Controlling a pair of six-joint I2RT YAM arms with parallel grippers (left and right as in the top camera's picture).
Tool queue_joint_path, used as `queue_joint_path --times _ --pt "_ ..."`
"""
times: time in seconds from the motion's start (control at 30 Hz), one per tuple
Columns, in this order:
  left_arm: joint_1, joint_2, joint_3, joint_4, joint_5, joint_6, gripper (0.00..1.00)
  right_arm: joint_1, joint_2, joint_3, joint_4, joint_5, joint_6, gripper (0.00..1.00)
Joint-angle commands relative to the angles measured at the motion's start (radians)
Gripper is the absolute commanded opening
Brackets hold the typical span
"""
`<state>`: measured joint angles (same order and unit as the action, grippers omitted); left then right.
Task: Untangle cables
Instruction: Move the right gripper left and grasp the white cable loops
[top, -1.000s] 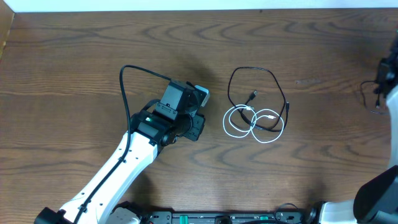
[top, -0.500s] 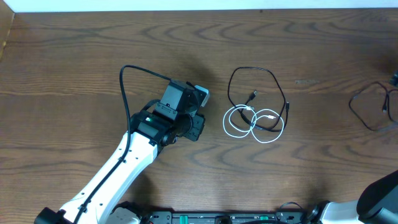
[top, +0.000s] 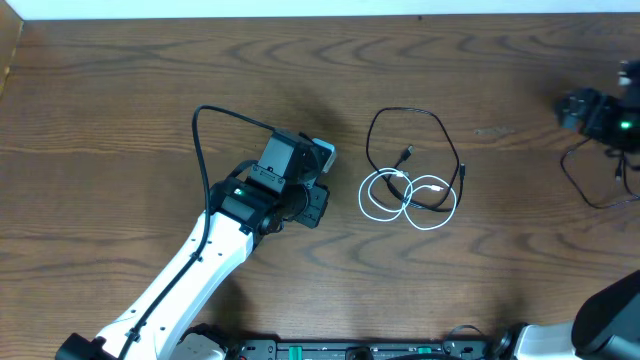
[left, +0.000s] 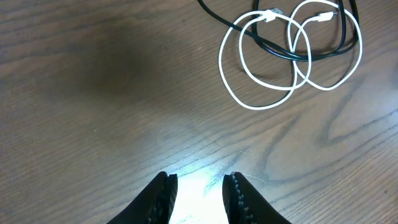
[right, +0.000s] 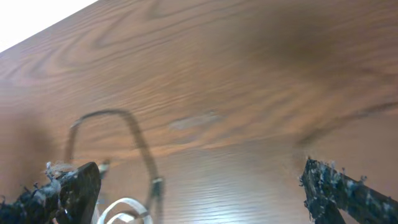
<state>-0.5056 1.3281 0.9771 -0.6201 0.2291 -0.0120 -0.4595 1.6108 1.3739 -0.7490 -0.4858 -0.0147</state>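
Note:
The cables lie tangled at mid-table. The white cable (top: 362, 197) forms two overlapping loops, and the black cable (top: 405, 110) arcs above them and threads through. My left gripper (top: 318, 185) hovers just left of the tangle. In the left wrist view the left gripper (left: 199, 186) is open a little over bare wood, with the white cable (left: 258, 107) and black cable (left: 217, 15) ahead at upper right. My right gripper (top: 585, 110) is far right, away from the tangle. In the right wrist view the right gripper (right: 205, 193) stands wide open and empty, with the black cable (right: 134, 127) and white cable (right: 124, 202) at lower left.
The brown wooden table (top: 120, 90) has a pale wall edge along the back. A loop of another black cable (top: 578, 188) lies near the right edge. The left arm (top: 190, 270) stretches in from the bottom left.
The right arm swung about at the table's right edge and now reaches in toward the left. Its jaws went from shut to wide open. The left arm and the cables have not moved.

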Motion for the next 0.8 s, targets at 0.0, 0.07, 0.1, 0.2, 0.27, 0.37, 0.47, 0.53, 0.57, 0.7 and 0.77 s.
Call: queue_joint_path --times 0.0,0.07,0.1,0.2,0.27,0.37,0.47,0.53,0.57,0.7,0.77 --pt "0.003 -0.002 0.009 0.000 -0.014 -0.011 0.30 0.091 0.002 -0.061 0.011 -0.105 0.007 0.99" --pt "0.003 -0.002 0.009 0.000 -0.013 -0.012 0.30 0.149 0.002 -0.109 0.045 -0.103 0.007 0.99" --pt "0.003 -0.002 0.009 0.000 -0.014 -0.012 0.30 0.175 0.002 -0.132 0.062 -0.102 0.007 0.94" --pt "0.004 -0.002 0.009 -0.001 -0.014 -0.018 0.30 0.278 0.002 -0.215 0.088 -0.066 0.006 0.81" --pt "0.014 -0.002 0.009 0.000 -0.023 -0.056 0.31 0.346 0.003 -0.254 0.087 0.007 0.000 0.80" --pt "0.051 -0.002 0.009 -0.001 -0.061 -0.144 0.31 0.464 0.005 -0.291 0.071 0.112 -0.067 0.81" --pt "0.105 -0.002 0.009 -0.004 -0.062 -0.190 0.31 0.580 0.006 -0.293 0.058 0.270 0.002 0.82" --pt "0.143 -0.002 0.009 -0.013 -0.061 -0.206 0.31 0.646 0.006 -0.293 0.061 0.330 0.114 0.80" --pt "0.158 -0.002 0.009 -0.017 -0.062 -0.209 0.31 0.674 0.007 -0.293 0.063 0.330 0.166 0.79" --pt "0.199 -0.002 0.009 -0.050 -0.062 -0.211 0.35 0.794 0.019 -0.297 0.069 0.330 0.417 0.69" --pt "0.204 -0.002 0.009 -0.064 -0.062 -0.211 0.36 0.849 0.033 -0.297 0.068 0.333 0.484 0.65"
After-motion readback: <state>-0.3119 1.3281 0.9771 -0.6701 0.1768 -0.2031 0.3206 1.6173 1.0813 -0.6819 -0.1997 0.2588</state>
